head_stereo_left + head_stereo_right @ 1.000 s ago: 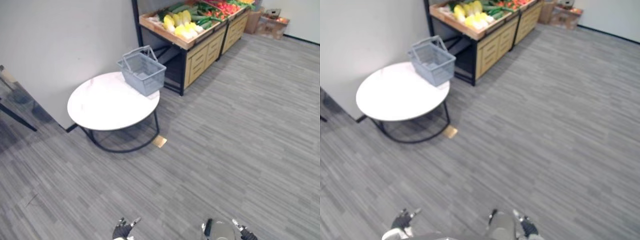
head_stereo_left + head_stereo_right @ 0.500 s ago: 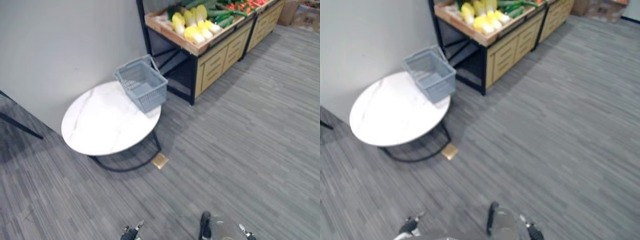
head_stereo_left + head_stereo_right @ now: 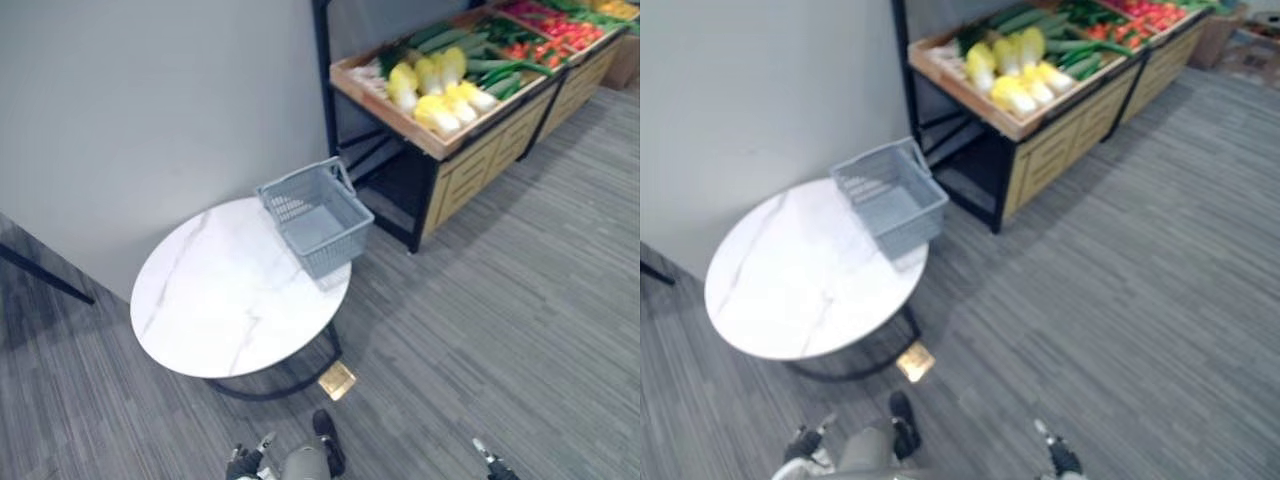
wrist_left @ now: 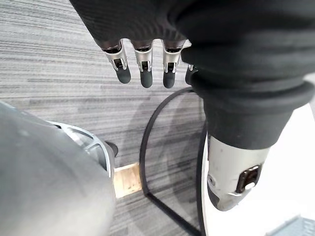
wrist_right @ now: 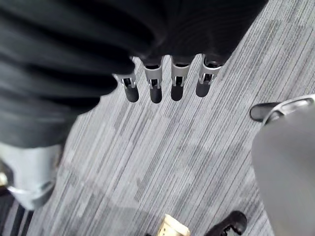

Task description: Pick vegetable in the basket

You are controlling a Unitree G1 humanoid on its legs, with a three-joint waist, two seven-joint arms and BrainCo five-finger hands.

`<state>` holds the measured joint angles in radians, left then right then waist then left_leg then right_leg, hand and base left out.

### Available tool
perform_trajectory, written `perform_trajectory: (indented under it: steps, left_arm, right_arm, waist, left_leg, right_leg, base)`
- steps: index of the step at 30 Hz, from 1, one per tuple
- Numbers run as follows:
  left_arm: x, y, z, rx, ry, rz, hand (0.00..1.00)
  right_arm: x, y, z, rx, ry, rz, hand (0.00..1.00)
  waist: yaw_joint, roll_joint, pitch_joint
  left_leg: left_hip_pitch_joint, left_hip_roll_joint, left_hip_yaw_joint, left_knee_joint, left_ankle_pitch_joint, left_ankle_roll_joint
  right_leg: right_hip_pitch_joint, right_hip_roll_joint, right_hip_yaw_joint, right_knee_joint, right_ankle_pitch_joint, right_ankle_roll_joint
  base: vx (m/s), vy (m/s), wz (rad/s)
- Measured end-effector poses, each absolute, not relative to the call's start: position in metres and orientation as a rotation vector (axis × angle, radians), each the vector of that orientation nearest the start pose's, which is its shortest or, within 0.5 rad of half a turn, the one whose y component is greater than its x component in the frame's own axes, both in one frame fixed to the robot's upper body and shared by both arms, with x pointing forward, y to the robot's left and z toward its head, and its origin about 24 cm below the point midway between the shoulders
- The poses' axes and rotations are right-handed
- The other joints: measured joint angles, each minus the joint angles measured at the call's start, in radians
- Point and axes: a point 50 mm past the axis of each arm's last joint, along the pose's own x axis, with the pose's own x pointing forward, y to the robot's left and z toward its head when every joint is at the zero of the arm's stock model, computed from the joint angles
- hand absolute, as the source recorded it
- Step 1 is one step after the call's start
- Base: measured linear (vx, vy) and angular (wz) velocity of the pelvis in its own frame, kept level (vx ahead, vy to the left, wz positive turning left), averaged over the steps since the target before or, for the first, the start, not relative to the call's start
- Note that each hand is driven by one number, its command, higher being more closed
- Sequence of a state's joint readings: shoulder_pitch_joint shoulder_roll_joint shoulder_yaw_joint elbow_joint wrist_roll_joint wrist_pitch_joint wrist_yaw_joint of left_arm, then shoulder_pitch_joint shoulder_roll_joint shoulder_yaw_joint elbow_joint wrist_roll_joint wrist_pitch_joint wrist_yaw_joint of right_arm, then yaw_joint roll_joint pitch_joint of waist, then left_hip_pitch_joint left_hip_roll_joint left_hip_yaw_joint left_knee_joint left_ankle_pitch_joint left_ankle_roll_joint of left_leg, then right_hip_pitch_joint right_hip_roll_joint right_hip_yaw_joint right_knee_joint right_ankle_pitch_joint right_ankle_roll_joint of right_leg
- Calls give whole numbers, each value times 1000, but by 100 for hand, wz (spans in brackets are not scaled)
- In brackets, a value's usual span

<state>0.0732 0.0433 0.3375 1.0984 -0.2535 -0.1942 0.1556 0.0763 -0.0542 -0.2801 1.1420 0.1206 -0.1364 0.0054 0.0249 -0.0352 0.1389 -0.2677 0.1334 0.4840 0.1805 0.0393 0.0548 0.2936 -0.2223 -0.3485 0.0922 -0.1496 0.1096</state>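
A grey plastic basket [image 3: 315,215] stands empty, handles up, at the far right edge of a round white table [image 3: 220,310]. Behind it a wooden produce stand [image 3: 470,150] carries yellow cabbages [image 3: 435,90], green cucumbers [image 3: 495,75] and red peppers [image 3: 545,30]. My left hand [image 3: 245,465] and right hand [image 3: 490,466] hang low at the bottom edge, far from the basket and the stand. In the left wrist view the left hand [image 4: 146,69] has straight fingers and holds nothing. My right hand [image 5: 156,83] looks the same over the floor.
A small wooden block [image 3: 337,380] lies on the grey plank floor beside the table's black ring base [image 3: 285,385]. A grey wall [image 3: 150,120] runs behind the table. A black slanted leg [image 3: 45,272] crosses the floor at the left.
The camera has moved nearer and turned, so table, basket and stand now look larger and more central. Both hands stay low and empty.
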Motion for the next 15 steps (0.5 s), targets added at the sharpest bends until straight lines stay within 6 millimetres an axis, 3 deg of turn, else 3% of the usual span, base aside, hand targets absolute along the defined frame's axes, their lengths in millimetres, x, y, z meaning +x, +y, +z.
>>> perform_trajectory:
  steps: [2, 3, 4, 6, 8, 9, 10, 11, 12, 14, 15]
  left_arm:
    - [80, 234, -157, -175, 982, 667, 0]
    - [77, 234, -158, -165, 998, 667, 0]
    - [71, 237, -159, -137, 1029, 658, 0]
    - [65, 240, -159, -88, 1061, 616, 0]
    - [66, 238, -160, -65, 1069, 580, 0]
    - [67, 237, -160, -62, 1070, 567, 0]
    - [67, 236, -160, -64, 1069, 554, 0]
    - [68, 235, -160, -69, 1067, 548, 0]
    - [69, 234, -160, -70, 1065, 546, 0]
    - [69, 234, -160, -79, 1063, 550, 0]
    - [69, 233, -160, -85, 1063, 556, 0]
  right_arm:
    - [79, -197, -166, 209, 1067, -370, 0]
    - [77, -198, -166, 212, 1070, -379, 0]
    - [71, -200, -167, 216, 1083, -394, 0]
    - [63, -201, -168, 211, 1101, -400, 0]
    - [62, -202, -168, 211, 1103, -403, 0]
    - [62, -203, -168, 206, 1098, -403, 0]
    - [65, -204, -167, 204, 1091, -402, 0]
    - [67, -204, -167, 205, 1085, -401, 0]
    - [67, -205, -167, 205, 1086, -402, 0]
    - [66, -205, -167, 205, 1089, -404, 0]
    - [66, -205, -167, 205, 1089, -404, 0]
  waist:
    - [3, -43, -24]
    - [1, -51, -22]
    - [-3, -56, -17]
    - [-27, -66, -13]
    - [-33, -57, -8]
    - [-35, -53, -9]
    - [-44, -51, -8]
    - [-50, -49, -8]
    - [-50, -48, -8]
    - [-48, -43, -8]
    - [-48, -42, -7]
  left_leg:
    - [32, -42, -23, 12, -53, 17]
    - [63, -53, -35, 5, -72, 17]
    - [137, -82, -48, -21, -97, 18]
    - [263, -121, -108, -48, -130, 21]
    - [350, -134, -141, -92, -138, 10]
    - [386, -140, -149, -117, -143, 1]
    - [435, -147, -182, -147, -156, -13]
    - [445, -145, -214, -150, -168, -22]
    - [448, -143, -234, -148, -176, -30]
    - [447, -127, -318, -131, -203, -60]
    - [445, -121, -344, -124, -211, -71]
  right_leg:
    - [-85, -49, 68, 217, 115, 37]
    - [-119, -70, 85, 335, 160, 44]
    - [-203, -119, 115, 588, 245, 36]
    - [-323, -136, 146, 924, 217, 33]
    - [-397, -118, 145, 987, 123, 35]
    - [-438, -111, 128, 971, 71, 21]
    - [-494, -110, 81, 859, 11, 4]
    - [-512, -104, 61, 748, 1, -6]
    - [-519, -96, 59, 657, 1, -7]
    - [-507, -43, 156, 264, 32, 15]
    - [-500, -36, 189, 192, 53, 7]
  base:
    - [563, 311, 39]
    - [557, 285, 49]
    - [535, 265, 58]
    - [519, 203, 86]
    - [431, 109, 72]
    - [478, 61, 86]
    - [432, -13, 98]
    - [420, -53, 96]
    - [336, -146, 96]
    - [339, -251, 104]
    - [379, -339, 109]
